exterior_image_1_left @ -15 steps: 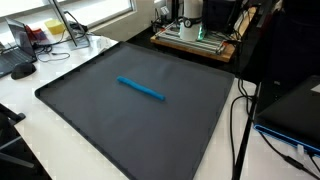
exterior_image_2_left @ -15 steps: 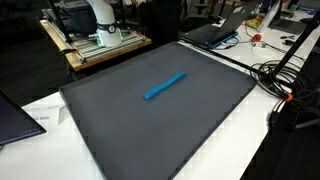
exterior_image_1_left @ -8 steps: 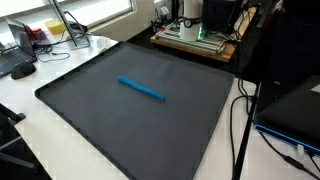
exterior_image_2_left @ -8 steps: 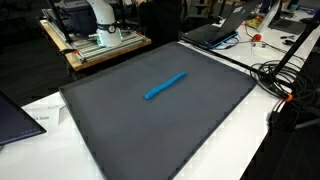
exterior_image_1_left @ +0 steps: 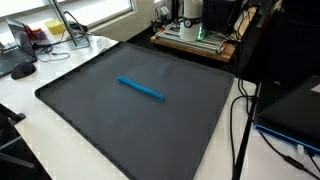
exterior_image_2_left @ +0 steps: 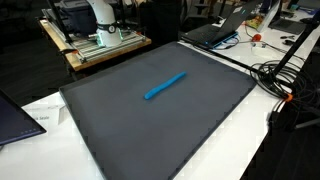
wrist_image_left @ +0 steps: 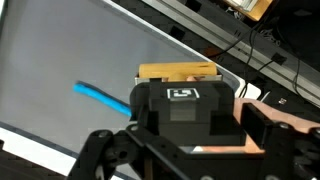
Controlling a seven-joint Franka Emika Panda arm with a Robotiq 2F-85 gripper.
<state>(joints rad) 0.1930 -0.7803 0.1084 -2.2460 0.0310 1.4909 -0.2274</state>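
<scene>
- Pincer fills the near part of the wrist view; its fingertips are in frame. It holds nothing.
- Its body bears a black-and-white square tag, a pattern without readable letters.
- The blue pen lies flat near the middle of the dark mat.
- In the wrist view the blue pen lies left of the pincer, apart from it.
- An open laptop sits beyond the mat's far edge.

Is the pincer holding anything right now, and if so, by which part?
Nothing is held between the fingers. The blue pen lies free on the dark mat, apart from the pincer.
</scene>
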